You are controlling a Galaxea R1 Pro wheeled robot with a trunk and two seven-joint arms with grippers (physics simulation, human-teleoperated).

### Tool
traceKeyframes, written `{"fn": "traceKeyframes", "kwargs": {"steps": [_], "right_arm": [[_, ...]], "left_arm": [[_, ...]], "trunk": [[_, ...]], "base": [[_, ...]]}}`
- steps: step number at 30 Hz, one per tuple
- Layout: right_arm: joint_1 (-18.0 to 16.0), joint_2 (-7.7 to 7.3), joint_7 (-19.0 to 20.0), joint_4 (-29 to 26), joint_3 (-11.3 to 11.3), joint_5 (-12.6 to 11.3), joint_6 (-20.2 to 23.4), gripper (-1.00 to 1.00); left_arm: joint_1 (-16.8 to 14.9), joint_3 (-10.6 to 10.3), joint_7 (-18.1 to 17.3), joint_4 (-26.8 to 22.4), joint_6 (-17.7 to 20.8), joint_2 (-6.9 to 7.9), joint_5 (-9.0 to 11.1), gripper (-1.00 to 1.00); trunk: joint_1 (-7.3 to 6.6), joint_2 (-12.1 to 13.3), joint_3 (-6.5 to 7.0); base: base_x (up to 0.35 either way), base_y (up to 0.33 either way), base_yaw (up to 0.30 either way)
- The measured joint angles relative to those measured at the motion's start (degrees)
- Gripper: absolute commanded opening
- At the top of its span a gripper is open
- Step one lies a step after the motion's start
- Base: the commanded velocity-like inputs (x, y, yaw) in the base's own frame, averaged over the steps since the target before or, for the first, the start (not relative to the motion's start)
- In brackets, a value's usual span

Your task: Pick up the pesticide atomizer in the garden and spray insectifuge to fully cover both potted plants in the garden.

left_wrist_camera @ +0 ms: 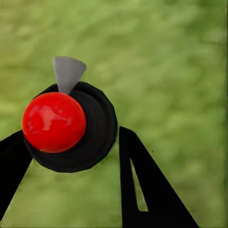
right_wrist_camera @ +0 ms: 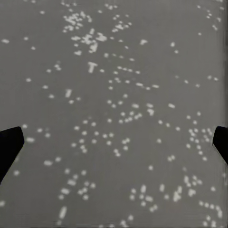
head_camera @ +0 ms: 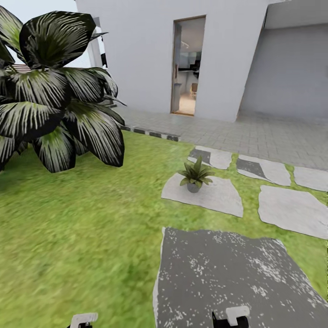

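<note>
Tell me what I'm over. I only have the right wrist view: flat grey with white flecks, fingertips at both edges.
Observer: The right gripper, open, hangs over a big dark stepping stone set in the lawn.
Operator: Any plant near?
Observer: One potted plant stands on the next, paler stone ahead, toward the house doorway.
Operator: Left arm?
Observer: The left gripper looks shut on the pesticide atomizer, seen end-on over the lawn: red cap, round black body.
</note>
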Motion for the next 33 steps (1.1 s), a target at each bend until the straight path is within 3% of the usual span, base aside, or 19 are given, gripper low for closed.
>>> {"fn": "traceKeyframes", "kwargs": {"steps": [33], "right_arm": [[0.0,0.05,0.1,0.0,0.0,0.0,0.0,1.0]], "left_arm": [[0.0,0.0,0.0,0.0,0.0,-0.07,0.1,-1.0]], "trunk": [[0.0,0.0,1.18]], "base": [[0.334,0.1,-0.238]]}}
